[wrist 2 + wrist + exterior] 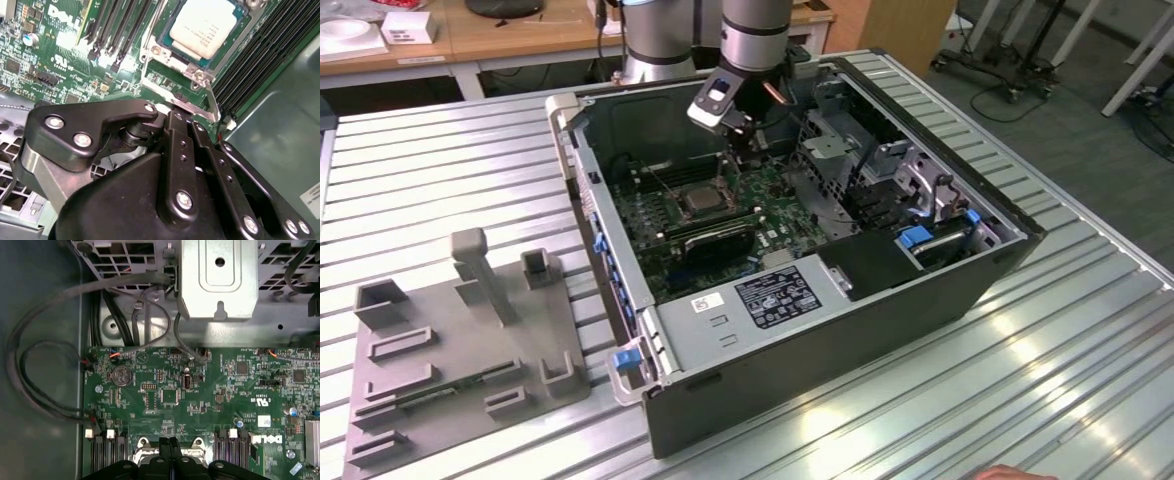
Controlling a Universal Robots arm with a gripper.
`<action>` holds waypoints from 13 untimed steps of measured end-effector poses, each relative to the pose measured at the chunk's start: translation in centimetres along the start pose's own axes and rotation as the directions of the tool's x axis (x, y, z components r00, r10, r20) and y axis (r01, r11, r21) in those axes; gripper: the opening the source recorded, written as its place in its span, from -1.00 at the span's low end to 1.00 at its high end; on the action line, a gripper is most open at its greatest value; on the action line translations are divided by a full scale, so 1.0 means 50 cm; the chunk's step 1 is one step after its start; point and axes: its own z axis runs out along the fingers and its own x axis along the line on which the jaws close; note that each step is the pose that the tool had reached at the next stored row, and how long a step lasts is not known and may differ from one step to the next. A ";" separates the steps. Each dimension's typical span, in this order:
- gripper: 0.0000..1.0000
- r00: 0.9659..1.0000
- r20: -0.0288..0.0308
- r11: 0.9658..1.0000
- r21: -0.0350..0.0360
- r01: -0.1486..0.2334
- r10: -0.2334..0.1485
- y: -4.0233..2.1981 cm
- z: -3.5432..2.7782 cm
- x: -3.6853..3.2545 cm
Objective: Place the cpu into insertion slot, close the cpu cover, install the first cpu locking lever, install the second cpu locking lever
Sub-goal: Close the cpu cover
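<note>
Your gripper (747,155) hangs inside the open computer case (947,290), low over the green motherboard (200,390). In both wrist views its black fingers (165,452) are pressed together, with nothing visible between them.

You can see the cpu (202,27) in the second wrist view, lying flat in the insertion slot (678,204) with its silvery top facing up. The cpu cover (175,62) is still open, its frame standing up on the gripper's side of the socket. The cover's thin silver frame runs from the socket toward the gripper and ends just beside the fingertips (181,102). You cannot tell from these views whether they touch it.

Black memory slots (260,55) flank the socket on both sides. In the first wrist view, a coin cell battery (121,375) sits on the board, near grey cables (45,340) and a metal drive bracket (220,280).

In the exterior view, the case lies on a slatted metal table (440,170). A grey fixture plate (454,330) sits to the exterior view's left of the case, well apart from the gripper. A person's hand (1007,472) shows at the lower edge.
</note>
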 end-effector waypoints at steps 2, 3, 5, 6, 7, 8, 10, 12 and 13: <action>-0.79 1.000 0.000 1.000 0.000 0.000 0.000 -0.004 0.000 0.000; -0.79 1.000 0.000 1.000 0.000 0.000 0.000 -0.006 0.000 0.000; -0.79 1.000 0.000 1.000 0.000 0.000 0.000 -0.010 0.000 0.000; -0.79 1.000 0.000 1.000 0.000 0.000 0.000 -0.012 0.000 0.000; -0.79 1.000 0.000 1.000 0.000 0.000 0.000 -0.013 0.000 0.000; -0.79 1.000 0.000 1.000 0.000 0.000 0.000 -0.015 0.000 0.000; -0.79 1.000 0.000 1.000 0.000 0.000 0.000 -0.018 0.000 0.000; -0.79 1.000 0.000 1.000 0.000 0.000 0.000 -0.021 0.000 0.000; -0.79 1.000 0.000 1.000 0.000 0.000 0.000 -0.023 0.000 0.000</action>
